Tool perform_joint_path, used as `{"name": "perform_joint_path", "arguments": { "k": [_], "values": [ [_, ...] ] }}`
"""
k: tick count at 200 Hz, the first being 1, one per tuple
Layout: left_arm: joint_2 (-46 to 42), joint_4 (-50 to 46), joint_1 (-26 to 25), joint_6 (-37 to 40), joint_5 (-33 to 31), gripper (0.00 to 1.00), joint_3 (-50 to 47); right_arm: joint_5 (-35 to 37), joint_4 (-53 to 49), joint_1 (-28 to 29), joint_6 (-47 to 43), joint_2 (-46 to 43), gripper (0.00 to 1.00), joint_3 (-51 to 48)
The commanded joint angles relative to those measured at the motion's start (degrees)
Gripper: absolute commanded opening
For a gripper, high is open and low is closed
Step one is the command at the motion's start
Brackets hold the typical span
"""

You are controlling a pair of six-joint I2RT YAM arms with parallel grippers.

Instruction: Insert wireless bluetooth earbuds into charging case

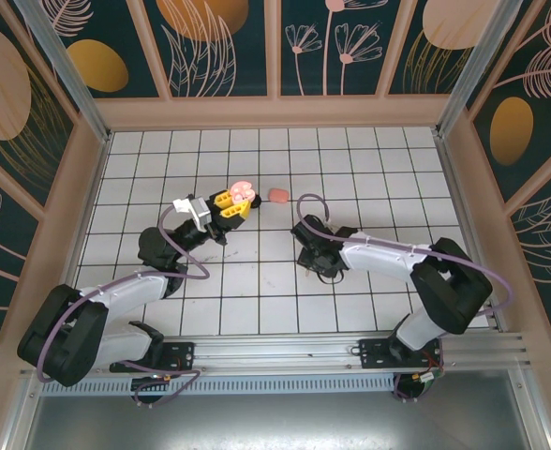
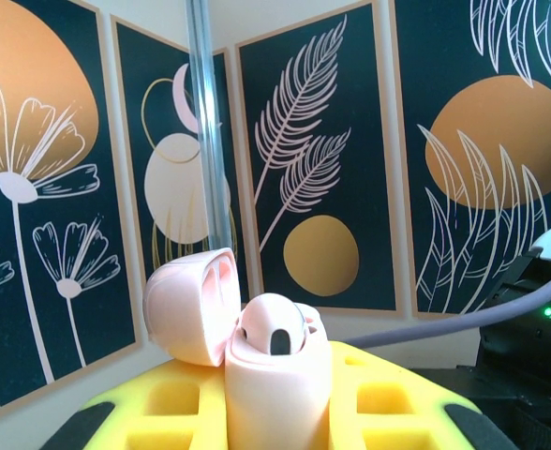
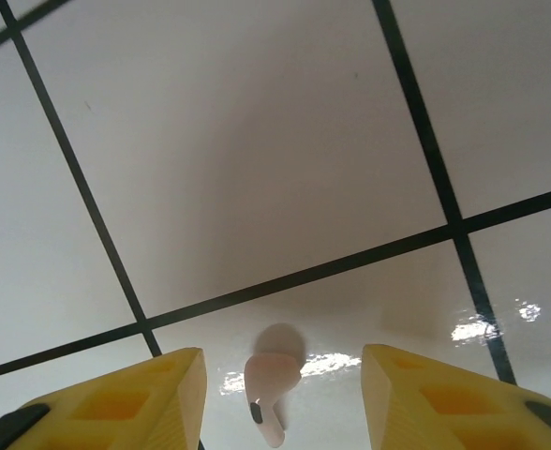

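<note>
Left gripper clamped on open case, bud seated. Right gripper spread, straddling loose bud, bottom centre. Pink object right of case.

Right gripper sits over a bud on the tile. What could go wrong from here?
1. The pink earbud lies loose on glossy tile between the right gripper's spread fingers; closing could flick it away.
2. The charging case, clamped in the left gripper, already holds one seated bud beside its open lid; a misaligned insert might knock it out.
</note>
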Motion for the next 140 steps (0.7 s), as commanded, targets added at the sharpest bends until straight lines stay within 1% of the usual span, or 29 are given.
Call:
{"name": "perform_joint_path", "arguments": {
  "k": [1, 65, 116, 140],
  "values": [
    [0.0, 4.1, -0.3, -0.2, -0.1, 0.00, -0.7, 0.4, -0.3, 0.8, 1.1, 1.7, 0.46, 1.7],
    [0.3, 5.2, -0.3, -0.8, 0.0, 0.00, -0.9, 1.0, 0.4, 0.9, 0.9, 3.7, 0.40, 2.2],
    [0.2, 5.3, -0.3, -0.7, 0.0, 0.00, -1.1, 0.3, 1.3, 1.2, 0.7, 5.2, 0.37, 2.7],
    [0.2, 5.3, -0.3, -0.5, 0.0, 0.00, -1.1, 0.0, 1.4, 1.3, 0.6, 5.9, 0.34, 2.9]
  ]
}}
